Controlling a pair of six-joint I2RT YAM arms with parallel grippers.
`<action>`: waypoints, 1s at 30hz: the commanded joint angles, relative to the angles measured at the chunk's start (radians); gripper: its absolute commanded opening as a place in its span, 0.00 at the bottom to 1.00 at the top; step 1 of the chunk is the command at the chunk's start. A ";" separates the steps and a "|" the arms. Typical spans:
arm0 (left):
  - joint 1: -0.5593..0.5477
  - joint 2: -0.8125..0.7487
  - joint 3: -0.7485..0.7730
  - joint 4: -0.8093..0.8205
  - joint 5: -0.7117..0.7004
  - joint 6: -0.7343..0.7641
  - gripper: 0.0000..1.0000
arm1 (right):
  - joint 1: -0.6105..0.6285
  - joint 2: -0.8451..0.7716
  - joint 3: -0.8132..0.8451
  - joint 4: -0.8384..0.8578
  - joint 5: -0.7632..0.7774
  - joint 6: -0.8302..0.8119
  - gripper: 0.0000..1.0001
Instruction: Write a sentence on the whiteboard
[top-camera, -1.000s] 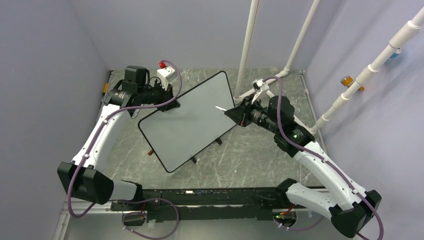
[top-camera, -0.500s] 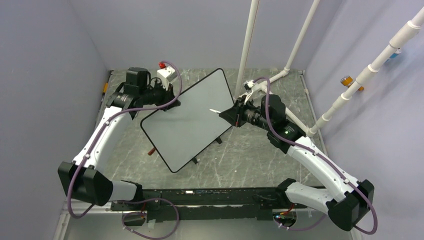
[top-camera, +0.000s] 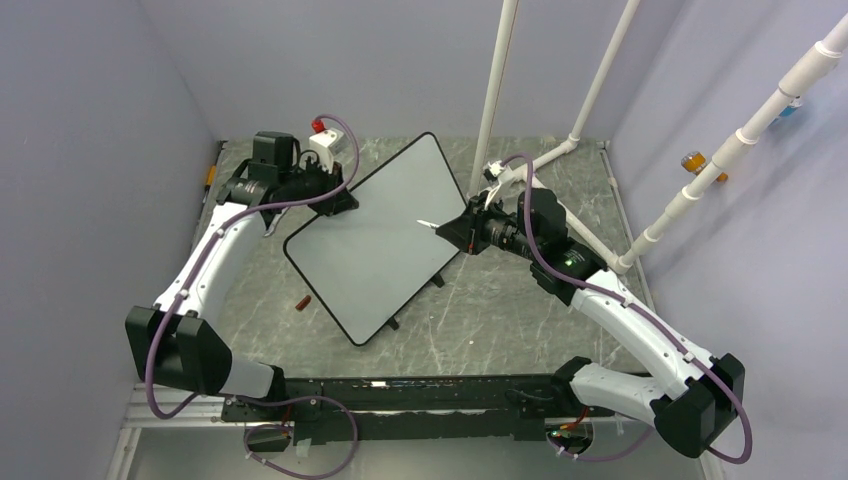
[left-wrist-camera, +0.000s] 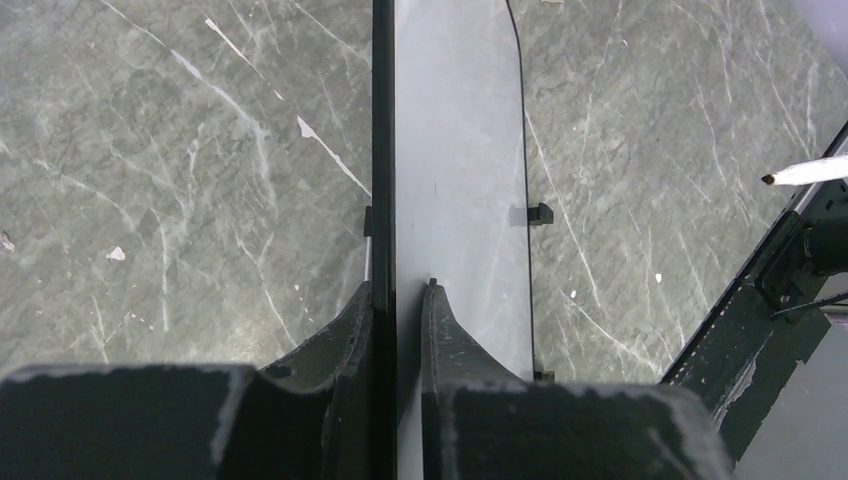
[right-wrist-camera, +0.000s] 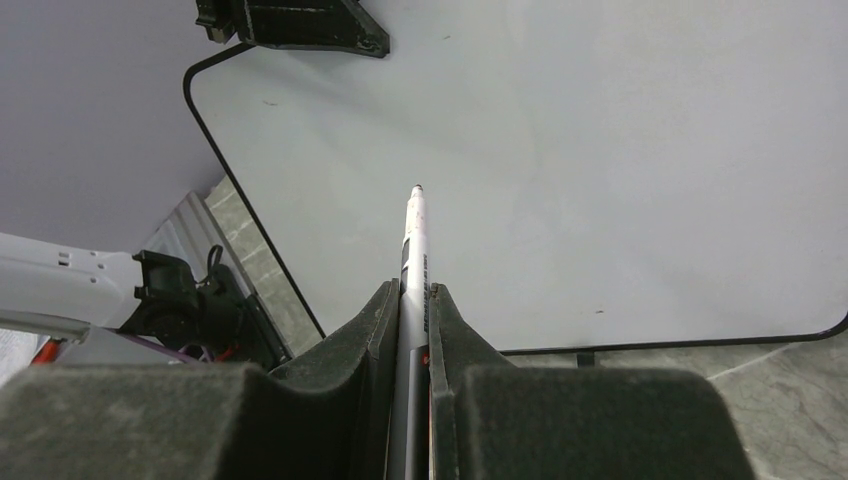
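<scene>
Top external: my left claw (top-camera: 338, 203), clamped on the whiteboard (top-camera: 385, 245) far-left edge, has swung it; right claw (top-camera: 458, 233), clamped on marker (top-camera: 428, 224), brought tip over it. Nothing written yet.

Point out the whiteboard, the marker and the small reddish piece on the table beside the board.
Flat white rectangular whiteboard with dark rim (top-camera: 380, 245): top view, middle of its blank face.
White marker pen (right-wrist-camera: 413, 245): right wrist view, bare barrel below its tip.
Small reddish piece (top-camera: 302, 303): top view, its middle.
</scene>
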 joint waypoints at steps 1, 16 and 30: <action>-0.007 -0.019 -0.079 -0.120 -0.175 0.122 0.00 | 0.007 -0.007 0.029 0.071 -0.036 -0.027 0.00; -0.027 -0.049 -0.138 -0.044 -0.217 0.177 0.00 | 0.257 0.126 0.143 0.111 0.071 -0.150 0.00; -0.029 -0.026 -0.107 -0.068 -0.243 0.138 0.00 | 0.425 0.348 0.305 0.162 0.173 -0.166 0.00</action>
